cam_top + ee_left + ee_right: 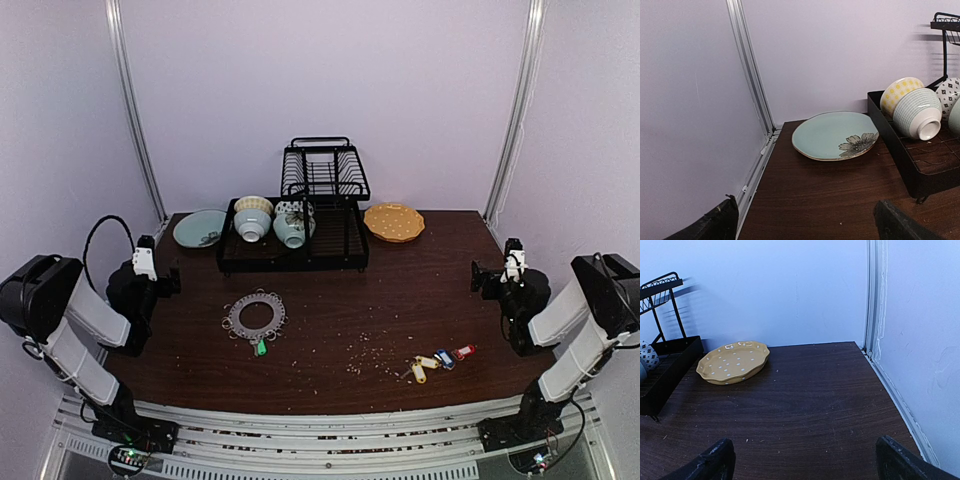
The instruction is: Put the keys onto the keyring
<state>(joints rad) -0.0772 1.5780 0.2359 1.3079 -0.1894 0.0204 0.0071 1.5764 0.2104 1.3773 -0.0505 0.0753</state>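
Crumbs (368,350) litter the dark table (420,280) between keyring (236,316) and keys (440,360).

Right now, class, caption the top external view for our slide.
Open left gripper and right gripper flank flat grey keyring disc, green-tagged key beside it, yellow-, blue-, red-tagged keys apart.

Top view: fixed, high behind the arm bases (130,432), looking down and forward across the whole table (400,300) to the back wall (320,80). Left wrist view: low over the tabletop, close, facing the back-left corner, teal plate (832,135) and rack (895,150). Right wrist view: equally low, facing the back-right corner and orange plate (735,361). All three share the rack.
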